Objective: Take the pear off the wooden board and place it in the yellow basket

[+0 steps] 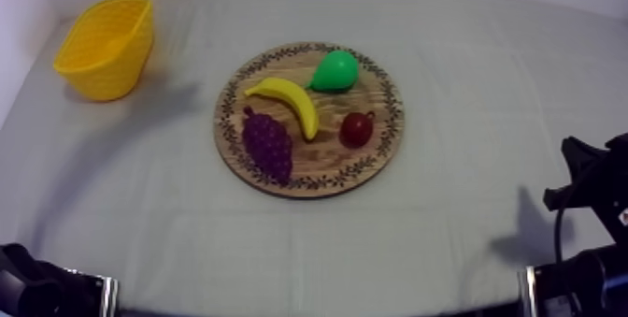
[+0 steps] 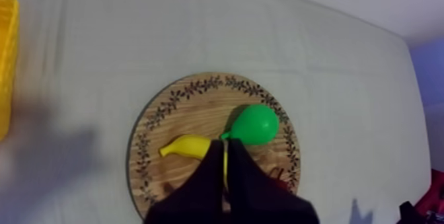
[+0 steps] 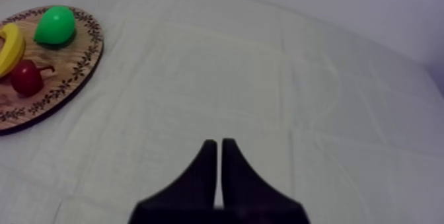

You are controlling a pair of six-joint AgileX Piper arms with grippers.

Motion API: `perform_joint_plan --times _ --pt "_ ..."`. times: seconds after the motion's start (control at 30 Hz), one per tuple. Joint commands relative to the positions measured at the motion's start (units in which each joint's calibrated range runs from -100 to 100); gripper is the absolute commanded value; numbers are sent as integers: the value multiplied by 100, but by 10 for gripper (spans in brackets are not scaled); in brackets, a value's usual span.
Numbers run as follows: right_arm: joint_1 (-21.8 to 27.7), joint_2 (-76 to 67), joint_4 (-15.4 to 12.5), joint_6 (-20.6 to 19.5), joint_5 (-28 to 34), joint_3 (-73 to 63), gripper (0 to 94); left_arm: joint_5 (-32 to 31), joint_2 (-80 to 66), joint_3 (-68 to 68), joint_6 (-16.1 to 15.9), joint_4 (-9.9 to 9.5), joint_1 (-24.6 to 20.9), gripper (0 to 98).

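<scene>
Pear (image 1: pixel 334 70): on the board (image 1: pixel 327 155), at its far edge, just beside the banana (image 1: pixel 285 99). Not yet picked.
Board neighbours: grapes (image 1: pixel 267 145) at the near left of the board, small red fruit (image 1: pixel 356 128) near the pear. All four are crowded close, so I judge a clean grab needs care.
Left gripper (image 2: pixel 224 144): high up beyond the board, fingers pressed together in a narrow wedge, tips pointing at the spot where banana and pear meet. Nothing held. It looks lined up for the pear, and the fingers must part before it goes down.
Right gripper (image 3: pixel 219 143): fingers together, empty, over bare cloth (image 1: pixel 467 199), well apart from the board. Parked out of the way, I reckon.
Basket (image 1: pixel 105 45): well apart from the board, on the left arm's side, which is probably why that arm takes the job.
Risk: nudging the banana on the way in.
</scene>
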Motion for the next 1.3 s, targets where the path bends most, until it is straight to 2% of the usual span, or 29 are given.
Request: perform_joint_plan --times 0.0,0.13,0.5,0.63,0.77,0.87,1.0,1.17,1.27 --pt "-1 -2 -1 3 1 0 4 328 620 -790 36 -13 27 0" --pt "-1 -2 -1 6 1 0 4 704 1281 -1641 111 -20 165 0" --pt "-1 -2 -1 3 1 0 4 1175 2961 -3808 227 -45 768 0" --pt "-1 -2 -1 3 1 0 4 1335 3439 -4428 173 -54 848 0" --pt "-1 -2 -1 3 1 0 4 1399 3786 -4796 -38 -13 836 0" --pt "-1 -2 -1 3 1 0 4 1446 3967 -4982 -332 -3 818 0" --pt "-1 -2 -1 3 1 0 4 1705 4087 -5065 -1019 -111 814 0" --pt "-1 -2 -1 3 1 0 4 2109 4107 -5141 -2373 -124 840 0" --pt "-1 -2 -1 3 1 0 4 2454 4105 -5219 -3002 -191 872 0"
